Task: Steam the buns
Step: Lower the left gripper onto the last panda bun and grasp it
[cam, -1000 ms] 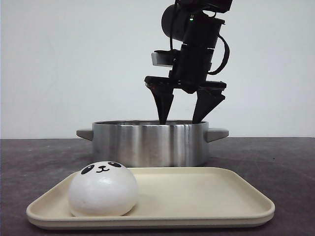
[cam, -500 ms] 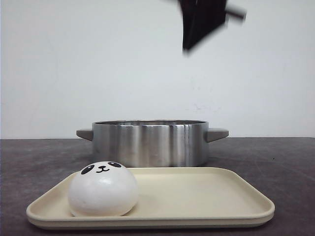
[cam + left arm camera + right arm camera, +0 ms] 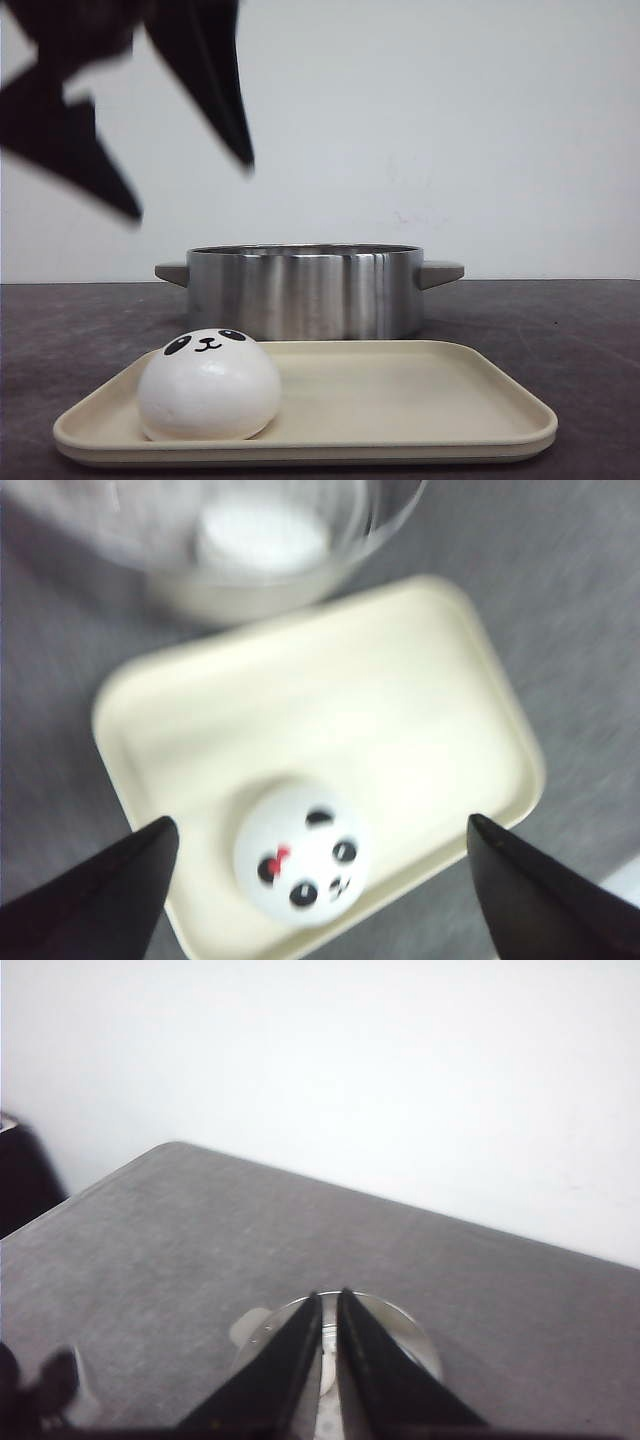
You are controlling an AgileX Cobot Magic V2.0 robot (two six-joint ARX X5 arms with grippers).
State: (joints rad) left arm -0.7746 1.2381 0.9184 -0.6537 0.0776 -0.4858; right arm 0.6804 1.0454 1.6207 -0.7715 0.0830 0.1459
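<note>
One white panda-faced bun (image 3: 208, 390) sits at the left end of the cream tray (image 3: 400, 400). My left gripper (image 3: 190, 190) hangs open high above it, blurred by motion. In the left wrist view the same bun (image 3: 300, 860) lies between and below the wide-spread fingers (image 3: 100, 890), untouched. Another white bun (image 3: 262, 535) shows inside the steel pot (image 3: 250, 590). My right gripper (image 3: 330, 1296) is shut and empty, far above the pot (image 3: 405, 1335), and is out of the front view.
The steel pot (image 3: 305, 290) with two side handles stands just behind the tray. Dark grey tabletop (image 3: 560, 330) surrounds both, with a plain white wall behind. Most of the tray (image 3: 380, 710) is bare.
The right gripper has lifted out of the pot and left the front view. The left gripper has swung in at the upper left, above the bun on the tray.
</note>
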